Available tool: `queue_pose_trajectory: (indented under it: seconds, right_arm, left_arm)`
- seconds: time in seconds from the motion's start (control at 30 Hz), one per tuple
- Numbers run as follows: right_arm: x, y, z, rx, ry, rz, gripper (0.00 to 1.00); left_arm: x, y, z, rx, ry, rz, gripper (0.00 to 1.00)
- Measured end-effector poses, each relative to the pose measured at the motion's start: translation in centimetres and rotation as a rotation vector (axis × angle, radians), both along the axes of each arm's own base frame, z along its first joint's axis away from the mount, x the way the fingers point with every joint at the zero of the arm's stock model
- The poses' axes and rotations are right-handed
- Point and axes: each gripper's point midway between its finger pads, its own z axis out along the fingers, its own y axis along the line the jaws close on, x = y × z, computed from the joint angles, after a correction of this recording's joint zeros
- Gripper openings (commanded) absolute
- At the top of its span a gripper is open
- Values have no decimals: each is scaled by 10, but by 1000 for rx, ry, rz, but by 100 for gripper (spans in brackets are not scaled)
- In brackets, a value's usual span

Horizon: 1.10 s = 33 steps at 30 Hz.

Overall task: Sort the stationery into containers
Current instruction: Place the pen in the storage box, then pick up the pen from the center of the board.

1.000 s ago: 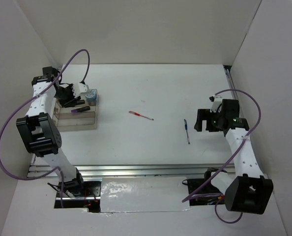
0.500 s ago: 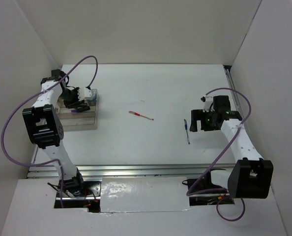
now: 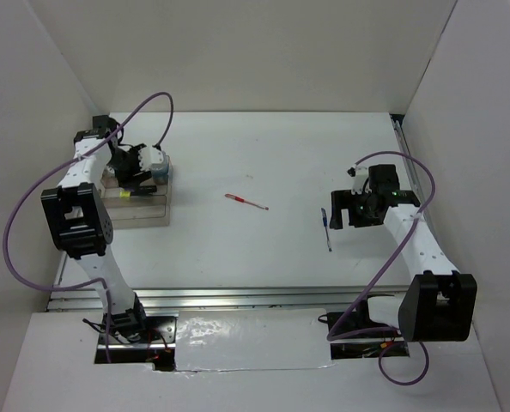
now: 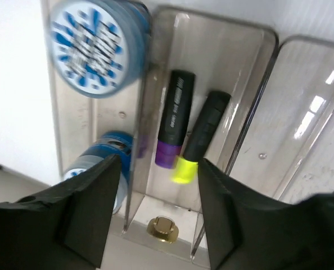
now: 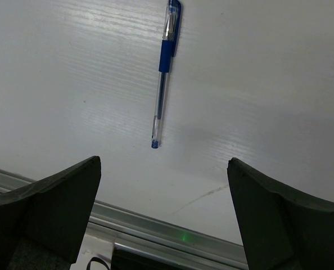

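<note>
The clear organiser tray (image 3: 143,210) stands at the left. My left gripper (image 3: 137,174) hovers over its far end, open and empty. In the left wrist view my left gripper (image 4: 161,225) looks down into the tray (image 4: 302,112). One compartment holds the purple highlighter (image 4: 175,121) and the yellow highlighter (image 4: 203,138) side by side. The neighbouring one holds two blue rolls, one (image 4: 96,48) top up and the other (image 4: 102,163) partly behind my finger. The red pen (image 3: 245,202) lies mid-table. My right gripper (image 3: 344,215) is open wide, just right of the blue pen (image 3: 325,227). That pen (image 5: 164,73) lies ahead of the right gripper (image 5: 167,225).
White walls enclose the table on three sides. A metal rail (image 3: 238,299) runs along the near edge and shows in the right wrist view (image 5: 212,239). A purple cable (image 3: 143,112) loops above the left arm, another (image 3: 427,172) above the right arm.
My left gripper has shifted over the tray's far end, and the yellow highlighter now shows in the tray. My right gripper has turned slightly beside the blue pen.
</note>
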Motion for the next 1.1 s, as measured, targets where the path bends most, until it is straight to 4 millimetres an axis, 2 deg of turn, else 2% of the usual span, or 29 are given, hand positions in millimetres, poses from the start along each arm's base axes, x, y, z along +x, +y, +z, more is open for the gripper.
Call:
queue_pose_trajectory:
  seconds: [0.17, 0.23, 0.33, 0.4, 0.5, 0.67, 0.77, 0.83, 0.97, 1.07, 1.1]
  right_arm:
    - [0, 1, 0, -4, 2, 4, 99]
    - [0, 0, -1, -8, 4, 3, 96]
    - [-1, -1, -6, -14, 26, 1, 92]
    - [0, -1, -12, -19, 53, 1, 90]
    - [0, 4, -20, -31, 89, 21, 85]
    - [2, 12, -35, -44, 149, 51, 75]
    - [4, 16, -46, -67, 178, 70, 72]
    - [9, 18, -52, -80, 197, 77, 70]
    - [22, 20, -71, -100, 251, 85, 59]
    - [30, 19, -84, -117, 285, 86, 53]
    - [32, 19, -89, -124, 296, 89, 52]
  left_arm:
    - [6, -27, 39, -38, -70, -41, 64]
    - [9, -52, 64, -95, -109, -82, 62]
    - [6, -92, 91, -161, -154, -142, 61]
    - [0, -129, 104, -212, -172, -196, 62]
    - [-14, -178, 110, -294, -180, -255, 62]
    - [-32, -223, 87, -348, -122, -258, 62]
    - [-31, -230, 77, -400, -92, -172, 63]
    - [-22, -226, 81, -453, -91, -81, 64]
    - [-3, -203, 112, -597, -133, 107, 65]
    - [0, -184, 142, -679, -187, 204, 66]
    - [-2, -177, 159, -711, -222, 232, 66]
